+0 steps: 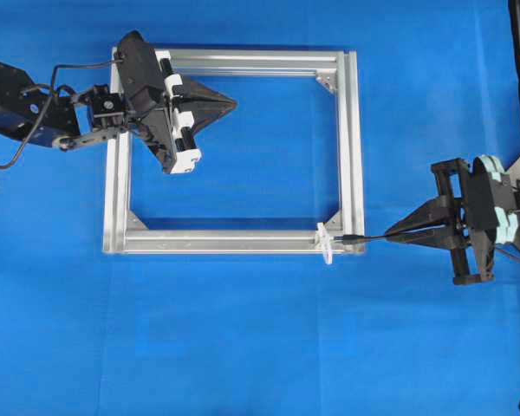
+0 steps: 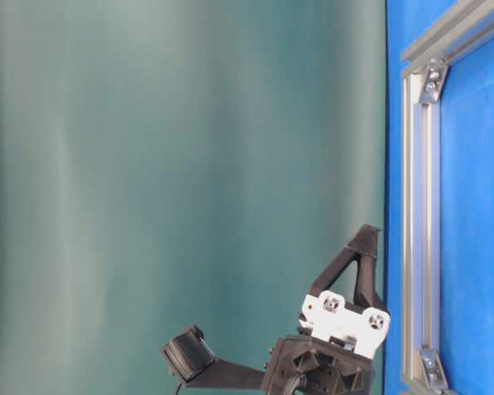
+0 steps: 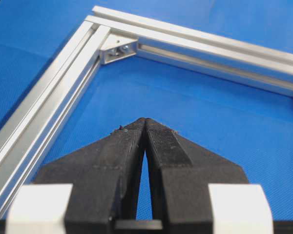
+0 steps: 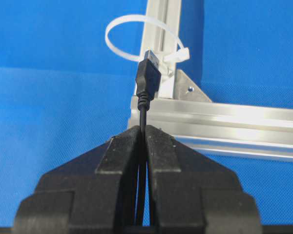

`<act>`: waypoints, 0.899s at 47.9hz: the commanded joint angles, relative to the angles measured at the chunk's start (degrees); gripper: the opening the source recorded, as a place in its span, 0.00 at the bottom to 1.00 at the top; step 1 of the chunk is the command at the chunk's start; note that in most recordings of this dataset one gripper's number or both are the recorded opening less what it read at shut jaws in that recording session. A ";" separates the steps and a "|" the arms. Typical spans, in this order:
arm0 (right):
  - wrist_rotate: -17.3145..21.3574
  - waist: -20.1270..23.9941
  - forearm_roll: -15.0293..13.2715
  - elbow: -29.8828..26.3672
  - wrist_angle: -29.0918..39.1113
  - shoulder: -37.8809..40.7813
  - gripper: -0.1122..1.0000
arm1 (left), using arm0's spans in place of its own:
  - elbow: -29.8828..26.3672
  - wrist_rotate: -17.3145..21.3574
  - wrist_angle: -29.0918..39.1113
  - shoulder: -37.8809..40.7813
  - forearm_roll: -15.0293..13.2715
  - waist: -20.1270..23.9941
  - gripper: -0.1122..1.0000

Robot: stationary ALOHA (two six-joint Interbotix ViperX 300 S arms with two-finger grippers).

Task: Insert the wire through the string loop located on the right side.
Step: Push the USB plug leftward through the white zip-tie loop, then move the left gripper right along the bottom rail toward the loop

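Note:
The wire [image 4: 142,113] is a thin black cable ending in a black plug [image 4: 148,74] with a metal tip. My right gripper [image 4: 142,127] is shut on the cable just behind the plug. The plug's tip points at the white string loop [image 4: 118,48], which is tied to the frame's near right corner and stands just beyond the tip. In the overhead view the plug [image 1: 350,237] lies right beside the loop [image 1: 326,243], with the right gripper [image 1: 390,235] further right. My left gripper [image 1: 232,105] is shut on nothing, inside the frame's far left corner.
The square aluminium frame [image 1: 351,147] lies flat on the blue table, with silver corner brackets [image 4: 184,88] inside its corners. The left gripper [image 3: 145,121] hovers over blue cloth within the frame [image 3: 49,97]. Open table spreads in front of the frame.

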 commanded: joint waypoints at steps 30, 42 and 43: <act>0.00 0.18 0.09 -12.48 -5.98 16.44 0.07 | -0.18 0.09 -0.26 -2.11 0.18 -0.18 0.10; 0.00 -0.44 0.09 -15.03 -6.06 18.98 0.07 | 0.09 0.00 -0.26 -2.29 0.18 -0.18 0.10; 0.00 -0.44 0.09 -15.03 -6.06 18.98 0.07 | 0.18 0.00 -0.26 -2.29 0.18 -0.18 0.10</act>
